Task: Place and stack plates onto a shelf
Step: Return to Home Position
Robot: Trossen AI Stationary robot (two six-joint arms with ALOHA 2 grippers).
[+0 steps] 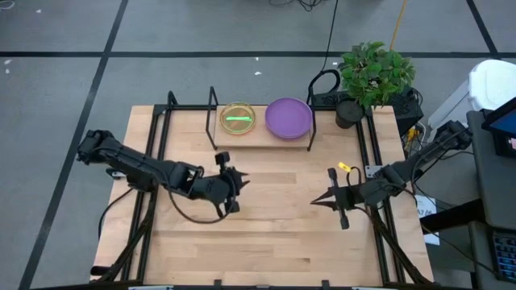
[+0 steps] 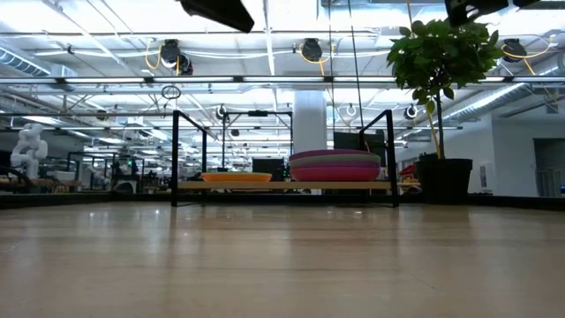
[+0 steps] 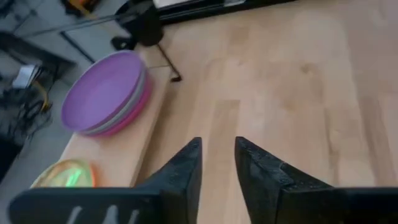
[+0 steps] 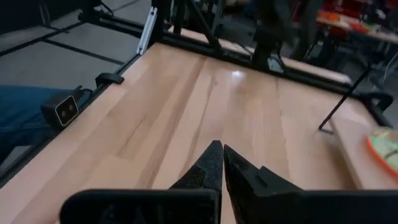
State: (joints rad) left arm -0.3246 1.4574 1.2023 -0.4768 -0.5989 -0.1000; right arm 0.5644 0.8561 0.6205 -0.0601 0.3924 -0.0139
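Hovering well clear of the plates on the shelf, left fingers gape slightly, right fingers meet.

No text, label, brand, number or sign can be read in any view. The plates, the shelf and the tabletop show plain, unmarked surfaces. Any marking on the small camera box at the table edge is too small to read.

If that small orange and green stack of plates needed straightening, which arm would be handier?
Probably the left. The left gripper hangs empty, right in front of the small stack on the shelf; the right gripper is farther, nearer the purple stack.
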